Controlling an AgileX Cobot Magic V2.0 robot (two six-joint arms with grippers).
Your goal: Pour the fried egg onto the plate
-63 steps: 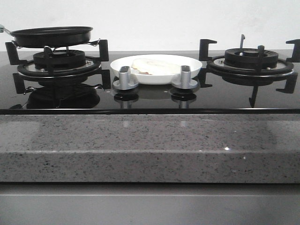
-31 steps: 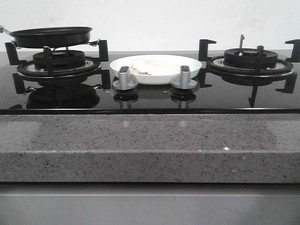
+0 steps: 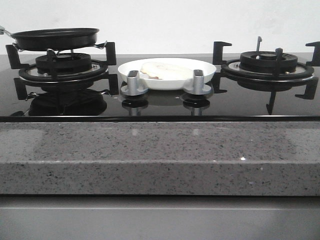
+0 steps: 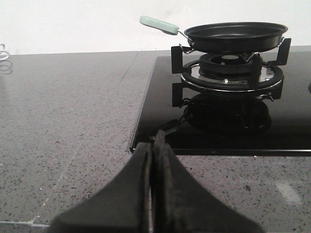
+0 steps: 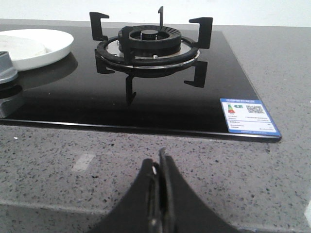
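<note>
The white plate [image 3: 166,73] sits on the black glass hob between the two burners, and the pale fried egg [image 3: 165,70] lies on it. The plate also shows in the right wrist view [image 5: 34,47]. The black frying pan [image 3: 55,38] rests on the left burner, empty as far as I can see; in the left wrist view [image 4: 234,36] its pale green handle [image 4: 159,24] points away from the hob. My left gripper [image 4: 153,145] is shut and empty above the granite counter, short of the hob's corner. My right gripper [image 5: 159,162] is shut and empty above the counter in front of the right burner. Neither gripper shows in the front view.
Two grey knobs [image 3: 134,84] [image 3: 197,83] stand in front of the plate. The right burner [image 3: 267,65] with black pan supports is bare. A blue label [image 5: 248,115] is stuck on the hob's near right corner. The speckled granite counter [image 3: 160,155] runs along the front.
</note>
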